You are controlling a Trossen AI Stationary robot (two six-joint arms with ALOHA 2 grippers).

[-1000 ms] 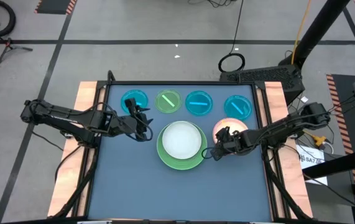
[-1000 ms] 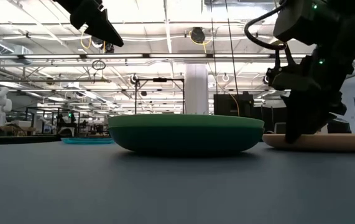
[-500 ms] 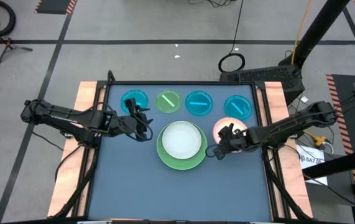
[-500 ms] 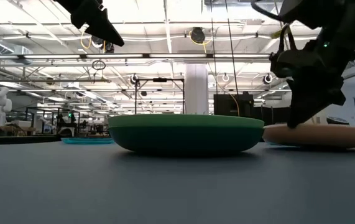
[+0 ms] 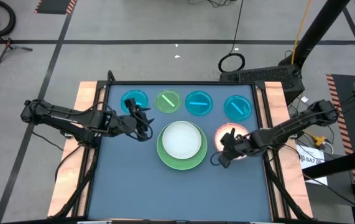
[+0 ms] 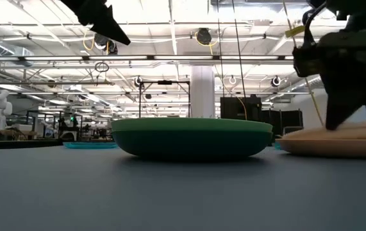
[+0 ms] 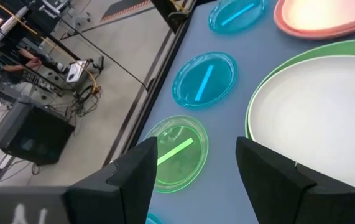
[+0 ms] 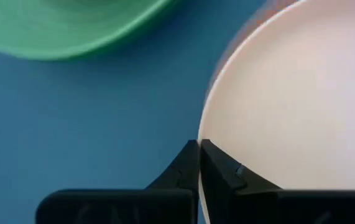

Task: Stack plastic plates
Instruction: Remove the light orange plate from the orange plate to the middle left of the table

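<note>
Four small translucent plates sit in a row along the far edge of my blue desk (image 5: 133, 186): a cyan plate (image 5: 134, 101), a lime plate (image 5: 168, 101), a second cyan plate (image 5: 198, 103) and a third cyan plate (image 5: 237, 107). Near the middle of the desk lies the light green plate (image 5: 165, 158) with a pale plate (image 5: 181, 139) stacked inside it. Just to its right, apart from it, is the pink plate (image 5: 233, 132). My right jaws (image 8: 199, 157) are pinched tight on the near rim of the cream plate on top of the pink plate, one finger above the rim and one below, and the low view shows that plate (image 6: 336, 142) slightly tilted. My left jaws (image 5: 143, 118) hang above the desk between the first cyan plate and the green stack, spread wide and holding nothing, with the lime plate (image 7: 176, 151) showing between my fingers (image 7: 130, 177)
</note>
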